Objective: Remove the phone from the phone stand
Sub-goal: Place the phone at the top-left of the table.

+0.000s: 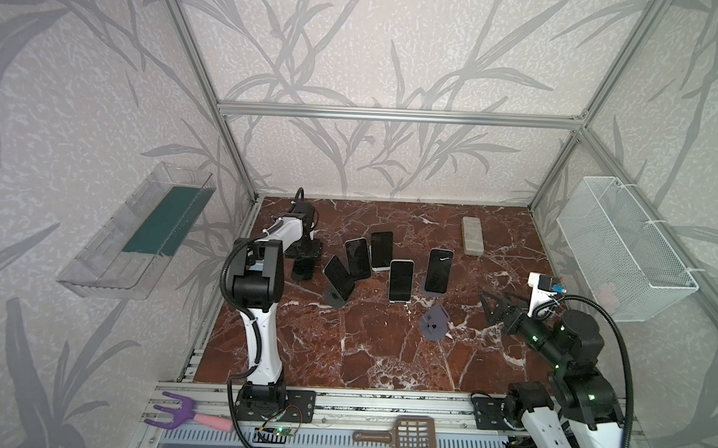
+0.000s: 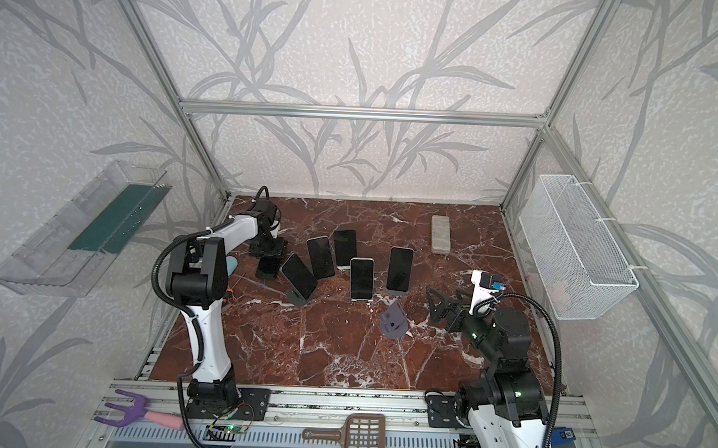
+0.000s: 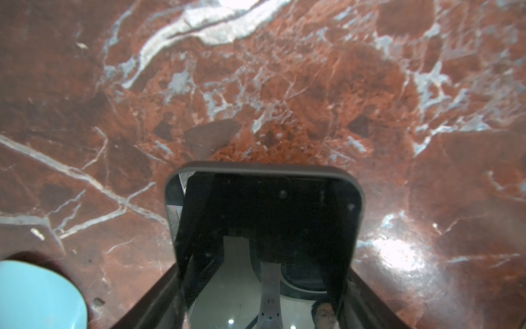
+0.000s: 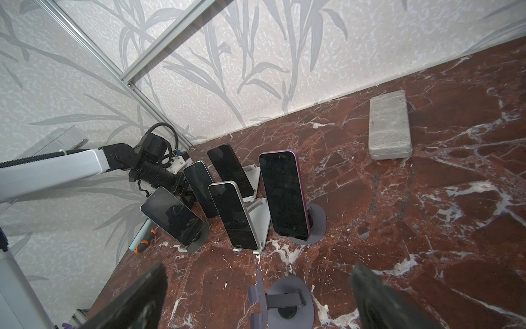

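A dark phone lies between the fingers of my left gripper, which press against its two long edges. In both top views this phone sits low at the table's back left, under the left gripper. An empty purple phone stand stands to the right of the middle. My right gripper hovers open just to the right of it, holding nothing. Several other phones lean on stands in the middle.
A grey block lies at the back right. A blue-handled tool rests by the left edge. A wire basket hangs on the right wall and a clear shelf on the left wall.
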Robot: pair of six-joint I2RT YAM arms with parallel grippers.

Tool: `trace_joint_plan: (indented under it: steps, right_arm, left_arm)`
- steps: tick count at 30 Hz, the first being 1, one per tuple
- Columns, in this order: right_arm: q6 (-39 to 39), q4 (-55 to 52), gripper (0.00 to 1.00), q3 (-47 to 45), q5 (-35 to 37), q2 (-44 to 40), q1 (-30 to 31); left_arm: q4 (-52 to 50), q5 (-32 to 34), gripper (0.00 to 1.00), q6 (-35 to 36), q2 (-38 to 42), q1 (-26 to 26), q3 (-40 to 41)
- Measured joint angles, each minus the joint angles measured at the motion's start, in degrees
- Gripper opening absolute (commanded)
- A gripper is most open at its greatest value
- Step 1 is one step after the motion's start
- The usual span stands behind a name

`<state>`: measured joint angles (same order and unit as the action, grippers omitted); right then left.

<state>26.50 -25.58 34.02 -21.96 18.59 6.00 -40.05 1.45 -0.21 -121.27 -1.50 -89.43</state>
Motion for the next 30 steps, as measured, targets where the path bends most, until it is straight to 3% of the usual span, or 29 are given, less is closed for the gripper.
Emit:
trace_joint_plan:
  steps: [19,23,30]
  right_arm:
    - [0.13,-0.59,0.99,0.0,-0.26,-0.39,0.0]
    - [0.66,-1.75,0.98,0.0,-1.31,-0.22,0.0]
    - [1.09,-3.8,0.81,-1.14,-5.09,-0.13,0.0]
  left_arm:
    - [-1.18,2.12,0.81,-0.09,0.79,-1.25,-0.37]
    - [-1.36,5.09,0.83,-1.27,5.73,-1.7,-0.37]
    - [1.64,7.91,0.84,-3.54,19.37,-1.81,-0.63]
